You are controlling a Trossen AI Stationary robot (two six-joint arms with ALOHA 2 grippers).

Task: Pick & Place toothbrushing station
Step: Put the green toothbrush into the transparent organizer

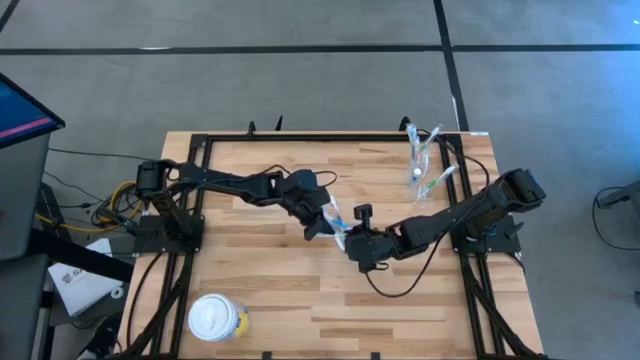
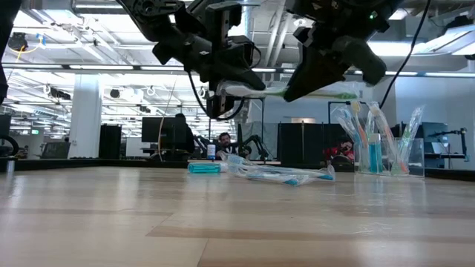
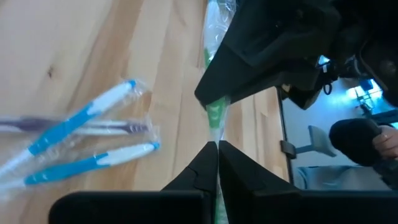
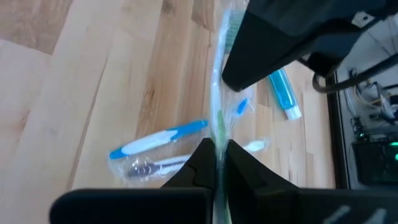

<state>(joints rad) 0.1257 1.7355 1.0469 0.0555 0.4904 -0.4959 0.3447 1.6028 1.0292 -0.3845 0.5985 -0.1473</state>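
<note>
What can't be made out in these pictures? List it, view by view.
- green toothbrush: high view, hidden under the left gripper and right gripper, both shut on it.
- tumbler: brush count; the brushes overlap in the low view.
- tube: print too small everywhere.
- loose toothbrushes: cut by the left wrist view's edge.
- yellow tub: contents under its lid.

You're in an open-plan office turned robotics lab. Beyond the wooden table (image 2: 237, 215) you see a wide hall with ceiling ducts (image 2: 67, 44), strip lights, a white column (image 2: 86, 119), dark monitors (image 2: 159, 133) and a seated person (image 2: 223, 141). From above, grey concrete floor surrounds the table, with cables (image 1: 110, 205) and a screen (image 1: 20, 110) beside the black arm frame (image 1: 190, 200).
</note>
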